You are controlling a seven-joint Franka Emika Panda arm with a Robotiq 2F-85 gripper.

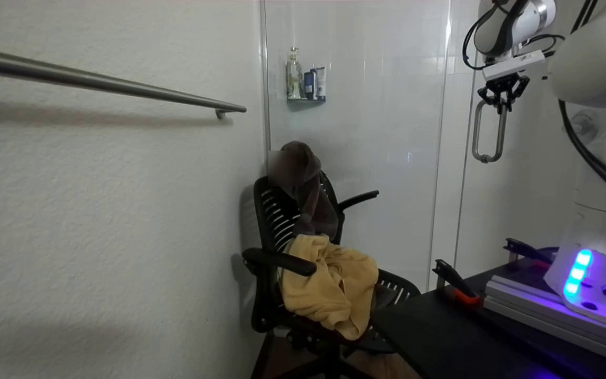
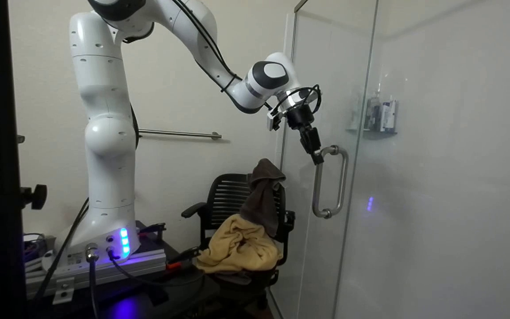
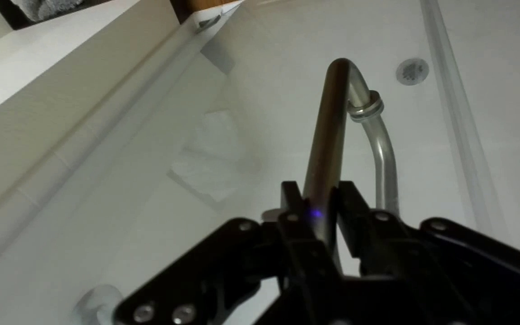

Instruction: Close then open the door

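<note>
So the gripper (image 3: 321, 192) has the near bar (image 3: 330, 131) of the silver loop handle (image 2: 342, 181) snug between its fingers (image 3: 292, 198), one on each side, spread only about as wide as the bar itself. The glass door (image 2: 326, 248) stands just beyond the fingertips, and the loop's second bar (image 3: 386, 176) sits clear of them, past a collar (image 3: 366, 108). Hard to tell if the door is fully closed tbh. In an exterior view the grip is pretty obviously up by the top bend, with most of the bar below it. Wrist cam is the only one catching the round drain (image 3: 412, 71), while both exterior views get the chair (image 2: 228, 199) with the yellow cloth (image 1: 329, 279), plus the bottles (image 1: 294, 79) on their little shelf (image 1: 306, 99). The black post (image 2: 2, 133) at the frame's edge only turns up in an exterior view
</note>
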